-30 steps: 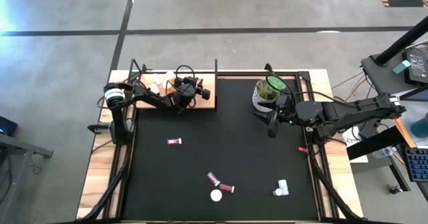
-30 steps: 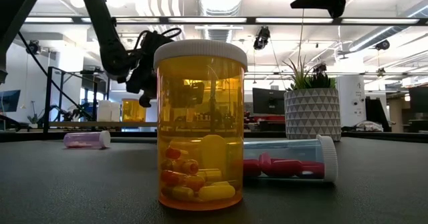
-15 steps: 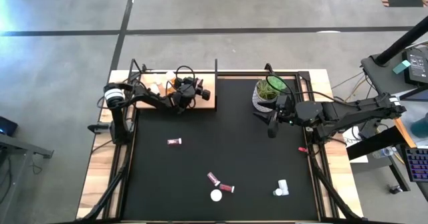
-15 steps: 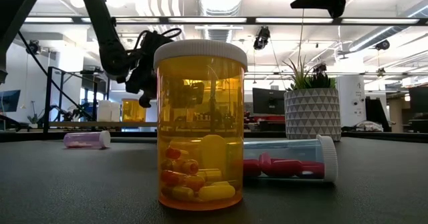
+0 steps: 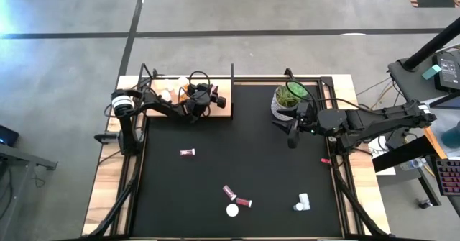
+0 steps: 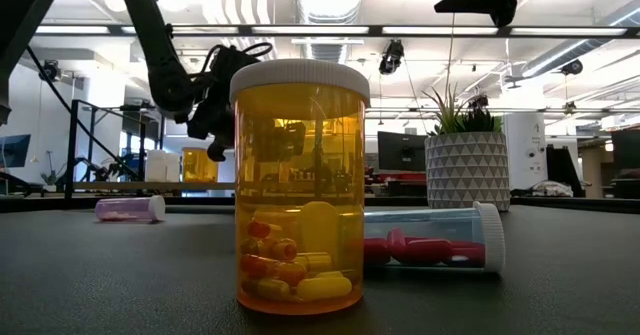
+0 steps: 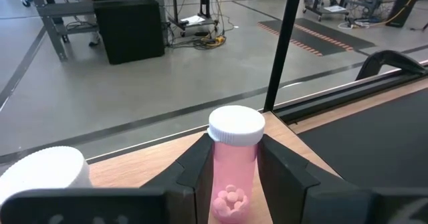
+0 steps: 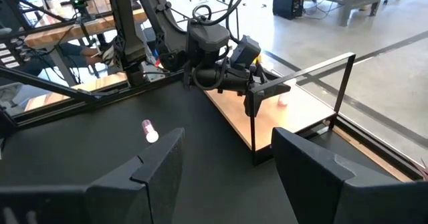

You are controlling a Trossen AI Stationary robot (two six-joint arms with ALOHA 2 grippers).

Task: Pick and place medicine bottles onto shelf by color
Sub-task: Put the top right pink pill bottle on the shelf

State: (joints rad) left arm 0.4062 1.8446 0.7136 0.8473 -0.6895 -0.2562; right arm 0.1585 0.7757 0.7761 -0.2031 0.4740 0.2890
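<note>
My left gripper [image 5: 215, 99] is over the pale wooden shelf [image 5: 224, 111] at the table's far left. It is shut on a pink bottle with a white cap [image 7: 235, 158]. White bottles [image 5: 167, 93] and an orange one [image 5: 184, 91] stand on the shelf behind it. My right gripper [image 5: 292, 135] hangs open and empty beside the plant pot [image 5: 286, 101]. On the black mat lie a small maroon bottle [image 5: 187, 152], two dark red ones [image 5: 228, 192] and a white one [image 5: 302, 201]. An orange bottle [image 6: 300, 185] stands upright near the front edge. My left gripper pinches the pink bottle's body [image 7: 235, 184], just below its white cap, between its two fingers [image 7: 195, 174]. The fingers come about level from the table's left side. The bottle stands upright over the shelf's right end. Its lower part shows between the fingers.
A thin black frame post [image 7: 284, 50] rises at the shelf's right end, just beyond the held bottle. The white patterned pot with a green plant [image 6: 467, 170] stands at the far right. A small red thing [image 5: 325, 160] lies near the mat's right edge.
</note>
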